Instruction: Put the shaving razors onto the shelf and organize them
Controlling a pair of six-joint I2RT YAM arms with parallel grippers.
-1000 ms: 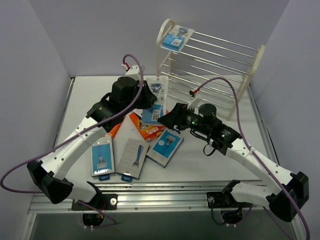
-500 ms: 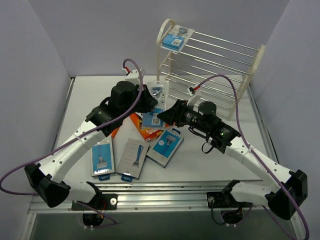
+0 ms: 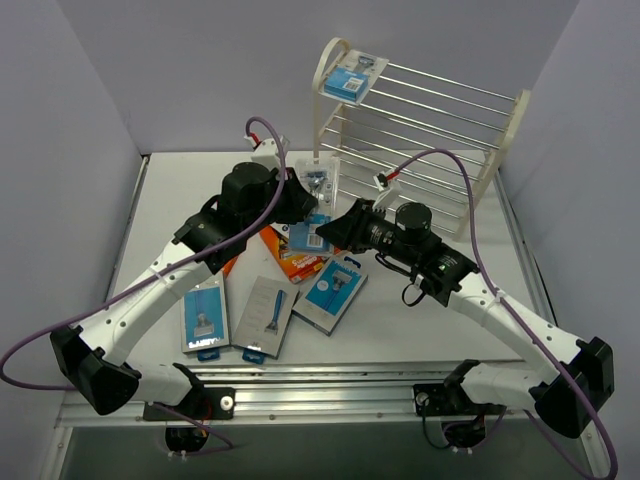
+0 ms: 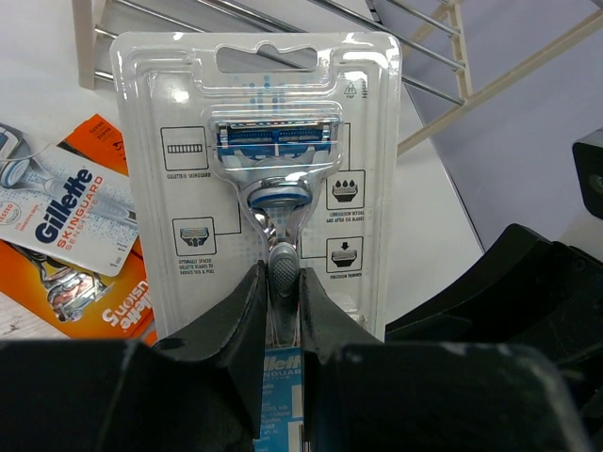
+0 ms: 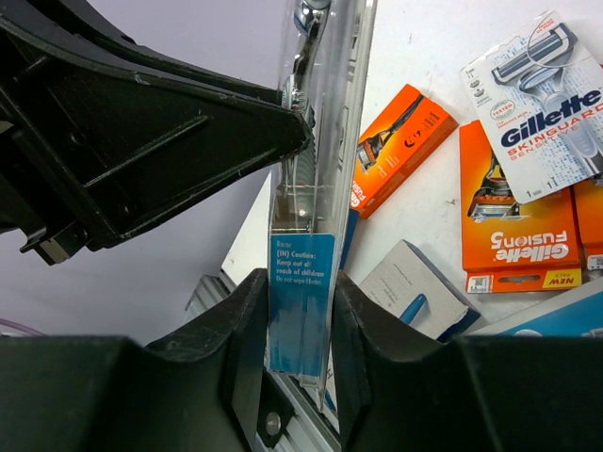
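Note:
One clear blister razor pack (image 3: 317, 190) stands upright between both grippers, in front of the cream-white shelf (image 3: 420, 130). My left gripper (image 4: 283, 278) is shut on the pack (image 4: 273, 141) at the razor handle. My right gripper (image 5: 300, 281) has its fingers against both faces of the same pack (image 5: 316, 141) at its blue bottom label. In the top view the left gripper (image 3: 298, 205) and right gripper (image 3: 335, 232) meet at the pack. One blue pack (image 3: 354, 75) lies on the shelf's top tier.
On the table lie three flat packs (image 3: 204, 315) (image 3: 265, 315) (image 3: 333, 290) and orange boxes (image 3: 295, 262). The right wrist view shows orange boxes (image 5: 516, 217) (image 5: 400, 141), a Gillette Skinguard pack (image 5: 546, 104) and a grey-white box (image 5: 415, 287) below.
The left gripper held the pack in place. The right gripper closed around the pack's lower end.

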